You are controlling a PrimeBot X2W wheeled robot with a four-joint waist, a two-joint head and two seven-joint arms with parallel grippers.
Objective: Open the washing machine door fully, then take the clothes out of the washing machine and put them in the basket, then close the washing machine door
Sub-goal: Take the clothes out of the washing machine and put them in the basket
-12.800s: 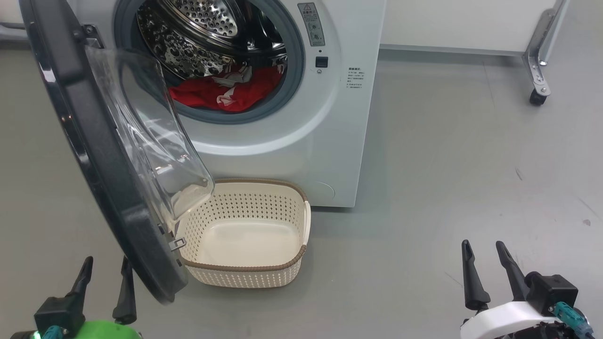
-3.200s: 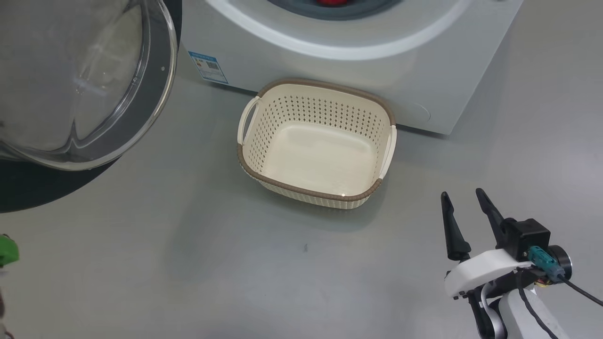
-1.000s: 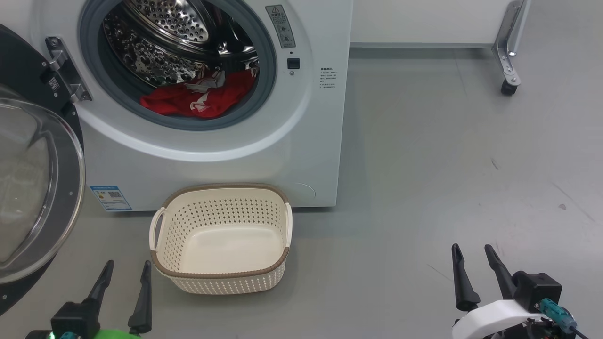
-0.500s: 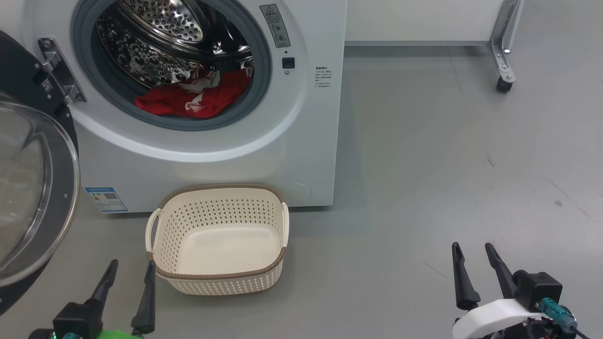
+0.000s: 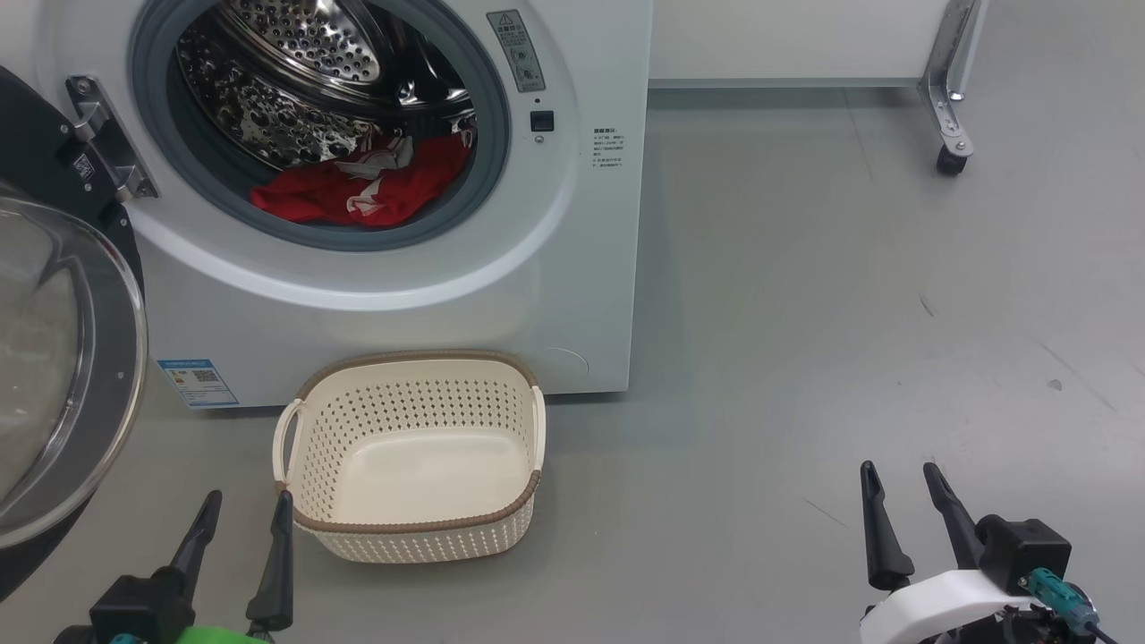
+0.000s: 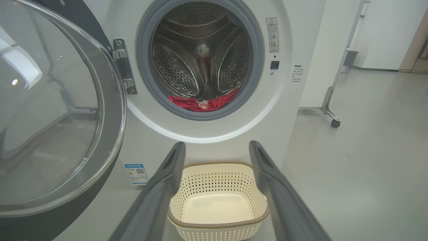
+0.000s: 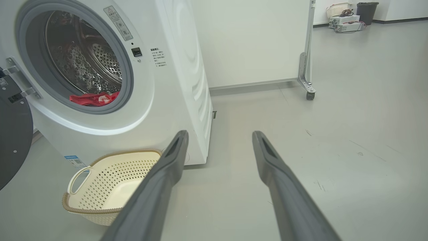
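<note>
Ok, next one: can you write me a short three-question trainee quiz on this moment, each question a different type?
1. Fill in: the washing machine door stands ___.
2. True or false: the cream basket holds a garment.
3. Where do the red clothes lie?
A) in the drum of the washing machine
B) in the basket
C) draped over the washing machine door
Key: 1 open; 2 false; 3 A.
</note>
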